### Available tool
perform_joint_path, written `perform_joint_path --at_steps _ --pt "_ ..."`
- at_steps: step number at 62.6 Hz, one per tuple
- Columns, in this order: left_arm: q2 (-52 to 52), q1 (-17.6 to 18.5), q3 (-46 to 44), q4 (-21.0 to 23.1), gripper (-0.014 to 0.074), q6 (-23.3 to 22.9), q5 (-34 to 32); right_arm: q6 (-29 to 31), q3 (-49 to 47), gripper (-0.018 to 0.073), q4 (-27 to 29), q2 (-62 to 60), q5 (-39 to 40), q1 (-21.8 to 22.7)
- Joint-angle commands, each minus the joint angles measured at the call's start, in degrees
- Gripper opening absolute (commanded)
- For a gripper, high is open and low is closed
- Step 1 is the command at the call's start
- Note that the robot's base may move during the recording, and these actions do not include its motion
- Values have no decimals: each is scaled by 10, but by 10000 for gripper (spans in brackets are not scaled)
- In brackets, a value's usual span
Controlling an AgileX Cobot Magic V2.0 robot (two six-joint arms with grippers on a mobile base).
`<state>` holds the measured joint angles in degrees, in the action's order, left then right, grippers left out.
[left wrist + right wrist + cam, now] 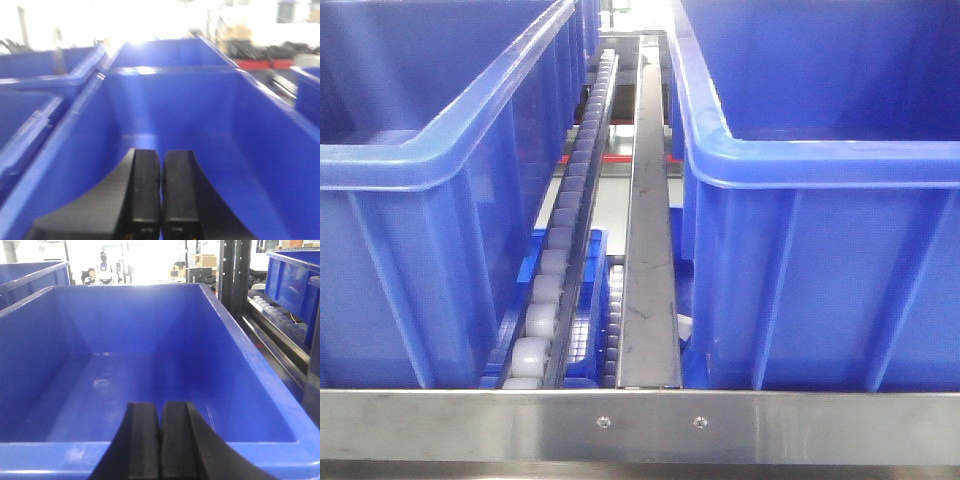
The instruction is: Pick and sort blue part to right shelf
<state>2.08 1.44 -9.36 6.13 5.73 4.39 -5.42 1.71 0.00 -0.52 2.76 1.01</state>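
The left hand [160,192] is pressed together above a blue bin [260,150], holding nothing. The right hand [161,440] is also pressed together, at 6 o'clock before another blue bin [240,345]. The blue part is not visible in any view.

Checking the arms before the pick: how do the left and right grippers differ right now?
The left gripper sits above a blue bin, its view blurred; the right gripper sits at the near rim of its bin, its view sharp. Both have black fingers closed together, holding nothing.
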Motion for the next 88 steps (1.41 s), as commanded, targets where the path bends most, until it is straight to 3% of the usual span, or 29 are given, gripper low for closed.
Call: perform_joint_path --at_steps 1,13,18,49,88 --pt "-17 -6 18 -15 124 -31 -67 2 -12 29 0 -13 53 3" --pt "-37 -6 86 -21 124 -32 -74 2 -12 29 0 -13 52 3" --pt "-37 -6 113 -21 124 -32 -110 2 -12 29 0 -13 52 3" --pt "-37 22 111 -20 124 -33 -109 2 -12 29 0 -13 52 3" --pt "-37 21 111 -20 123 -33 -109 2 -12 29 0 -13 52 3"
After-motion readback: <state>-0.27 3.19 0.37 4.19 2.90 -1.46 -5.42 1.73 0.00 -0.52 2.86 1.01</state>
